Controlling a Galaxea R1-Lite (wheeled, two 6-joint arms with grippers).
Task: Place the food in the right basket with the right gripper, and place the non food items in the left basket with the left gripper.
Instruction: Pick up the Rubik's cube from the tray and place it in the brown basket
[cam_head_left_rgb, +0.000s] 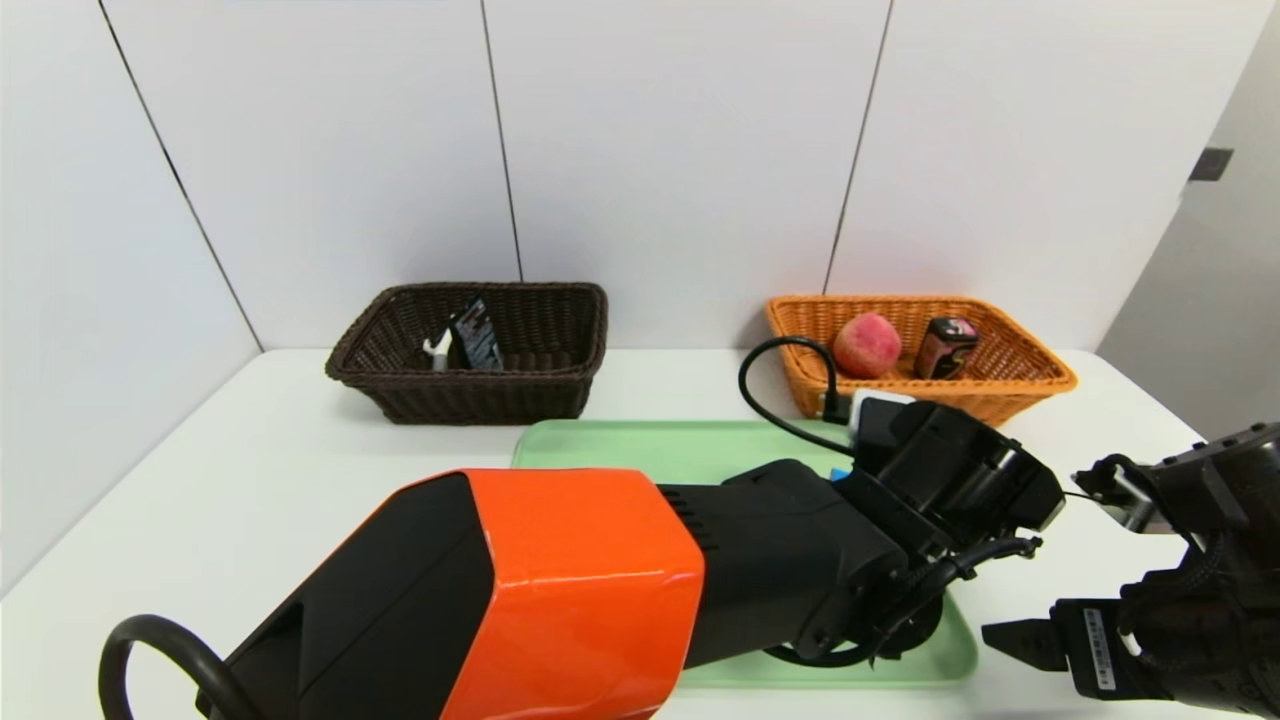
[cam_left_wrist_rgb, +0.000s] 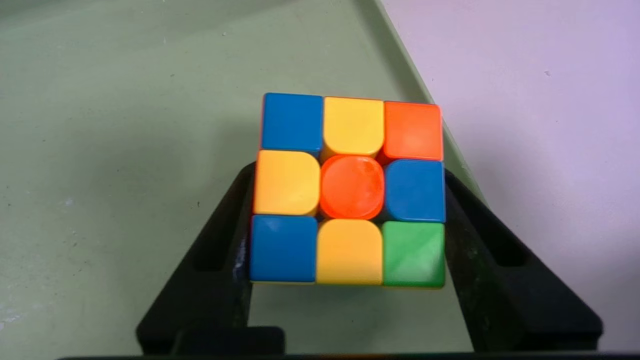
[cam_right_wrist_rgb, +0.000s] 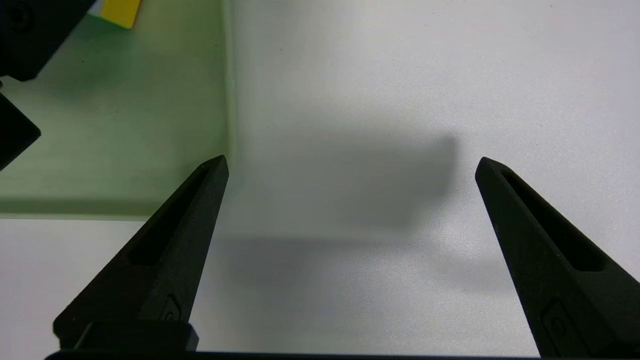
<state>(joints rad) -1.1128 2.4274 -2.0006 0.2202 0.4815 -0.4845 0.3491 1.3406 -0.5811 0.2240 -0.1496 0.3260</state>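
Note:
The multicoloured puzzle cube (cam_left_wrist_rgb: 350, 190) rests on the green tray (cam_left_wrist_rgb: 100, 150), near the tray's right edge. My left gripper (cam_left_wrist_rgb: 348, 170) is closing on it, one black finger at each side. In the head view the left arm (cam_head_left_rgb: 560, 580) reaches across the tray and hides the cube. The black tube (cam_head_left_rgb: 477, 335) and the white-headed peeler (cam_head_left_rgb: 438, 350) lie in the dark brown left basket (cam_head_left_rgb: 470, 400). The peach (cam_head_left_rgb: 867, 345) and the small black box (cam_head_left_rgb: 945, 347) sit in the orange-tan right basket (cam_head_left_rgb: 1010, 390). My right gripper (cam_right_wrist_rgb: 351, 161) hangs open and empty over the white table, right of the tray.
Both baskets stand at the back of the white table (cam_head_left_rgb: 250, 470), against the wall panels. The green tray (cam_head_left_rgb: 620, 445) lies in the middle in front of them. A black cable (cam_head_left_rgb: 765, 380) loops up from the left wrist.

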